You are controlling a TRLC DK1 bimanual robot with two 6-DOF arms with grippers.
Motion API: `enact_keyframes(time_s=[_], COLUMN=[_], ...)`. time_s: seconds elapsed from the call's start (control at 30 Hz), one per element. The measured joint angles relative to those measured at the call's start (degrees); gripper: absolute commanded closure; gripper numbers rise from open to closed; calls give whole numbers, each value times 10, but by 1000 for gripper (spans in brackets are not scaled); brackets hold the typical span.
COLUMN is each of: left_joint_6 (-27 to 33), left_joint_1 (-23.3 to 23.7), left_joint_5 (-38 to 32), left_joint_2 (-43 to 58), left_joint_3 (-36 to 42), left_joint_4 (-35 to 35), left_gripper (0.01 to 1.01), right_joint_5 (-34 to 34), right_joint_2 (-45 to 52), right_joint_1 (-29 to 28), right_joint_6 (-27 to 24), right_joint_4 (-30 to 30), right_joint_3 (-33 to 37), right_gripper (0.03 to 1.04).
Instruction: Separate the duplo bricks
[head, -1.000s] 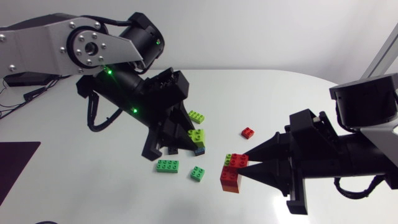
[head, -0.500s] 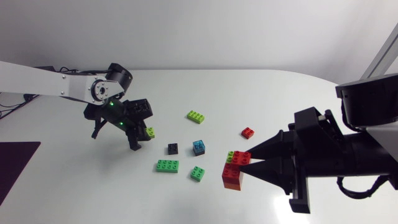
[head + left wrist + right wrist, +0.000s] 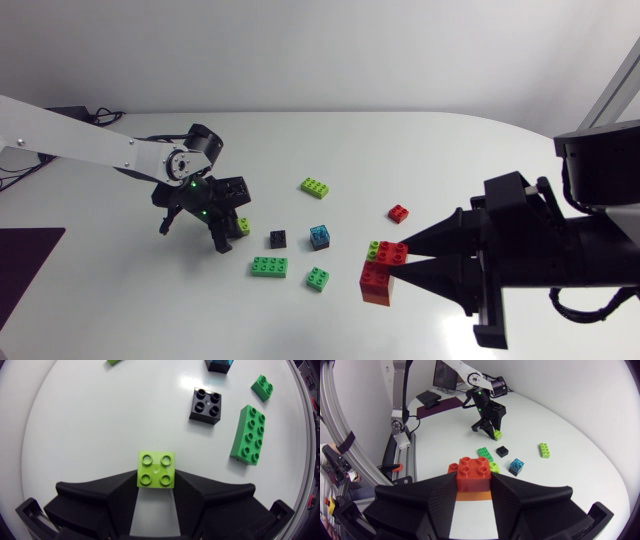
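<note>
Head view, starting nearest the table's left edge: the left gripper is narrowed, its matte black wedge fingers pinching a lime square brick from two sides. In the left wrist view four round studs show on the brick's glossy top, but the fingers cover its flanks. Toward the middle of the smooth white table lie a long green brick with eight studs, a black square brick, a long lime brick nearer the far edge, a small green brick and a translucent blue brick. Towards the near right edge, the right gripper is closed on a stacked cluster of red blocks with an orange layer beneath and a lime piece at one side. Its fingers hide part of the upper layer, so the brick count is unclear. A small red brick sits apart, farther back.
</note>
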Motion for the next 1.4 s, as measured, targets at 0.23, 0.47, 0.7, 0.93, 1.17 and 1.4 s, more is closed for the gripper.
enact_keyframes(time_s=[0.23,0.47,0.7,0.93,1.17,1.4], left_joint_6=[-3,-44,-172,-285,-368,-433], left_joint_1=[0,-8,-63,-103,-129,-145], left_joint_5=[0,6,35,83,126,157], left_joint_2=[4,-19,-128,-170,-153,-120], left_joint_3=[-6,-16,4,86,126,169], left_joint_4=[23,19,15,-3,-22,-26], left_gripper=[213,167,157,157,157,157], right_joint_5=[0,15,35,62,95,158], right_joint_2=[-3,-1,42,101,170,228], right_joint_1=[0,-11,-50,-83,-116,-105], right_joint_6=[0,15,59,115,176,204], right_joint_4=[-5,0,42,91,137,146], right_joint_3=[0,0,10,68,137,175], right_gripper=[777,772,767,762,761,761])
